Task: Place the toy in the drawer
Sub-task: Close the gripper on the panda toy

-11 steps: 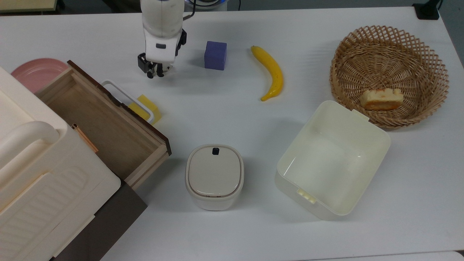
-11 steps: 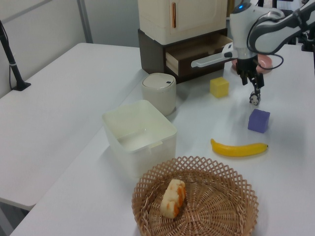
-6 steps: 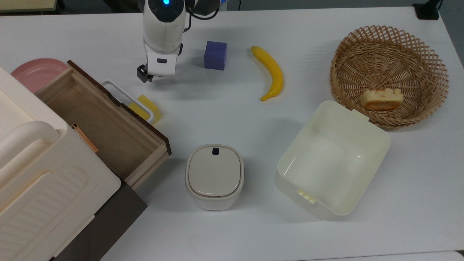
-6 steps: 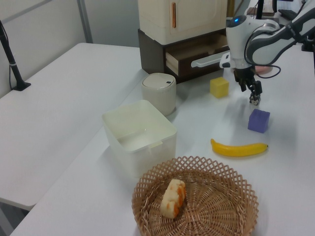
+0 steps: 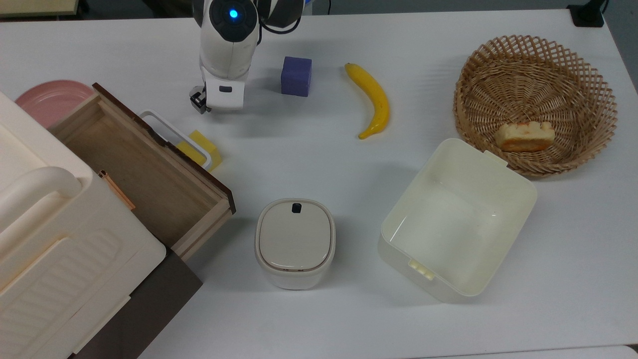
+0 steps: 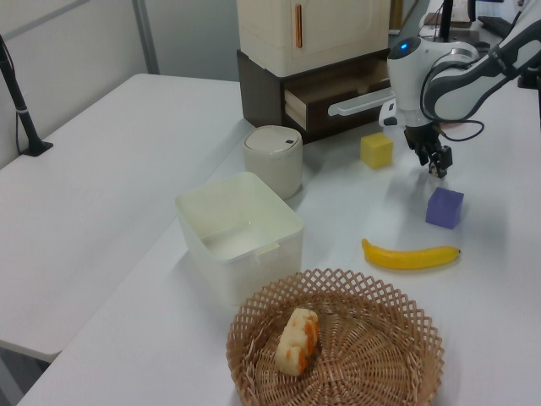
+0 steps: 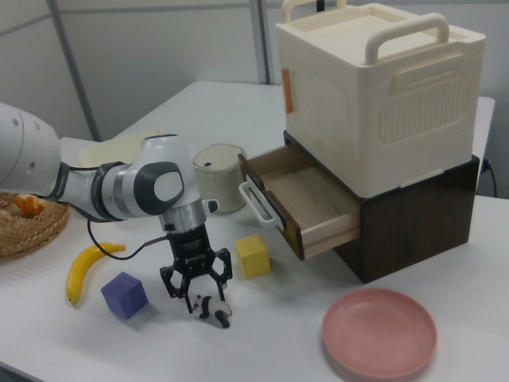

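While the toy (image 7: 210, 308) sits on the table, the gripper (image 7: 196, 286) is down around it, fingers spread and empty. Judged next: clamp, lift, carry to the open drawer (image 7: 306, 208).

Arm: its white wrist housing (image 5: 228, 37) now sits further toward 6 o'clock in the top view than a second ago, with the blue light on top now in sight.
Tool (image 7: 196, 288): in the top view its fingers, visible a second ago, are now hidden under the housing; in the left view it has shifted slightly toward 6 o'clock, toward the purple cube (image 6: 444, 207).
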Robot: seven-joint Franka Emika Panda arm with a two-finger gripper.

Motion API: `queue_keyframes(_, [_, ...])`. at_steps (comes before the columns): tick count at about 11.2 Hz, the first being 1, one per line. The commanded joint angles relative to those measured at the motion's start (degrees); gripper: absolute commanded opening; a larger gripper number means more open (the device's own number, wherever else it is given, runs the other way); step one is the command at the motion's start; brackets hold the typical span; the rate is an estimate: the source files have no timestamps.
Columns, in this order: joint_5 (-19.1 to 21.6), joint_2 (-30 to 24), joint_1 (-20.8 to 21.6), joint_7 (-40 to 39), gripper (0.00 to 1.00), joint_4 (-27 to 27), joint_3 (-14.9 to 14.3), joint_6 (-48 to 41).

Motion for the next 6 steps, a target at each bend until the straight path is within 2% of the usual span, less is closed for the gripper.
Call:
queue_keyframes(1, [-1.0,-0.5,0.0,0.4,0.56,-0.7,0.0,1.1])
queue_keyframes(3, [-1.0,-0.6,0.1,0.9,0.49,-0.4,0.0,1.1])
queue_keyframes(5, [-1.0,0.4,0.3,2.3,0.30,0.7,0.0,1.0])
queue_keyframes(6, [-1.0,0.6,0.3,2.7,0.27,1.0,0.0,1.0])
